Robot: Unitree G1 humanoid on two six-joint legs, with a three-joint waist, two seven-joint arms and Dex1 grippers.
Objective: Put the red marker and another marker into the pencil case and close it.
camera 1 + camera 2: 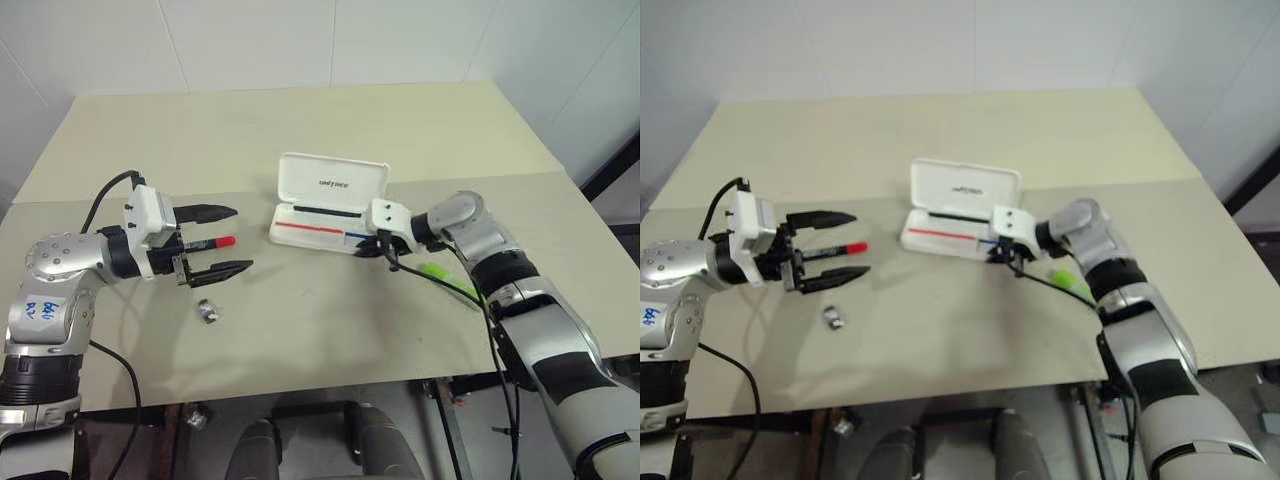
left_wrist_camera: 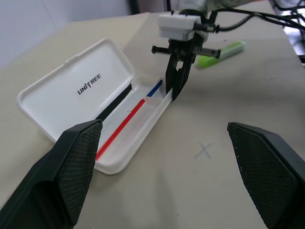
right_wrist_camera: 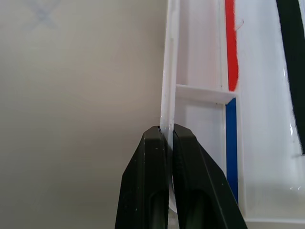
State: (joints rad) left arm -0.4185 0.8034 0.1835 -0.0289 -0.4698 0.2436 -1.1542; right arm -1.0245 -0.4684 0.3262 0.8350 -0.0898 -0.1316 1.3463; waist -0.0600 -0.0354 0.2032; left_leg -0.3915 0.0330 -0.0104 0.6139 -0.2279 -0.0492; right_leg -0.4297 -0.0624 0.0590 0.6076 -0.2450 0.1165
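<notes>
The red marker point(image 1: 222, 242) shows its red tip and part of its black body at centre left; the left gripper point(image 1: 228, 240) covers the rest. The green highlighter point(image 1: 447, 277), right of centre, is partly behind the right arm. A small dark object point(image 1: 208, 311) at lower left is too small to identify.

Head cameras look down on the table point(image 1: 300, 130); wrist cameras sit near the pencil case point(image 2: 71, 90).
</notes>
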